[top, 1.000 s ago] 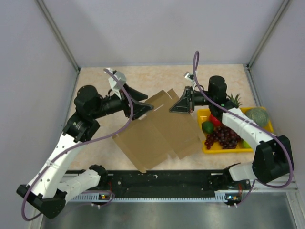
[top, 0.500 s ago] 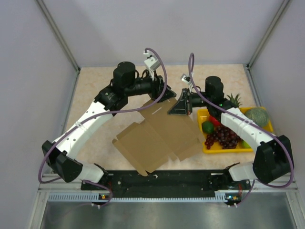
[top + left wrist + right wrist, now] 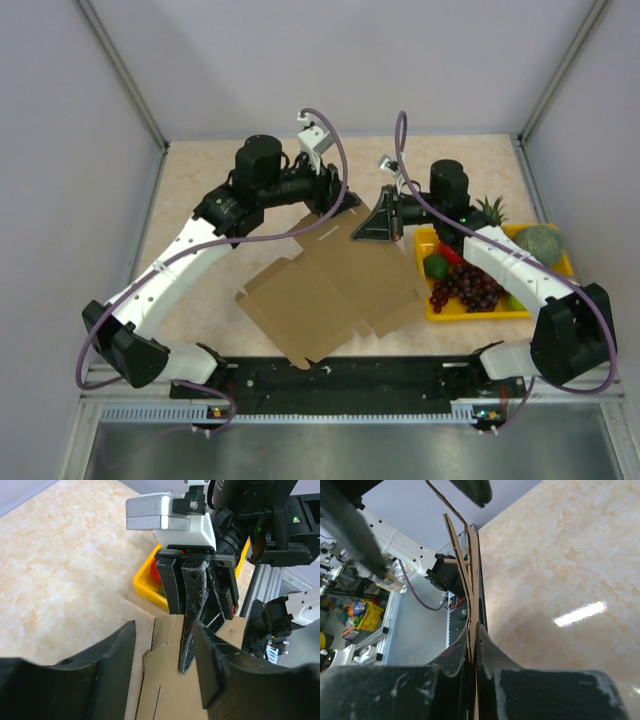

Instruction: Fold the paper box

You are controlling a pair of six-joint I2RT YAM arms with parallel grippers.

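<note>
The paper box [image 3: 330, 290] is a flat brown die-cut sheet in the middle of the table, its far edge raised. My right gripper [image 3: 365, 228] is shut on that far edge; in the right wrist view the thin cardboard [image 3: 470, 570] runs edge-on from between its closed jaws [image 3: 474, 630]. My left gripper [image 3: 335, 205] hovers at the sheet's far flap, just left of the right one. In the left wrist view its jaws [image 3: 165, 647] stand open over the slotted flap [image 3: 170, 690], gripping nothing, with the right gripper's fingers [image 3: 192, 605] pinching the sheet just beyond.
A yellow fruit tray [image 3: 560, 262] with grapes [image 3: 465, 285] and other fruit stands at the right, close to the right arm and the sheet's right corner. Grey walls close in the table on three sides. The arms' base rail runs along the near edge.
My left arm has shifted a little at the sheet's far flap, closer to the right gripper. The right gripper stays shut on the sheet's edge.
</note>
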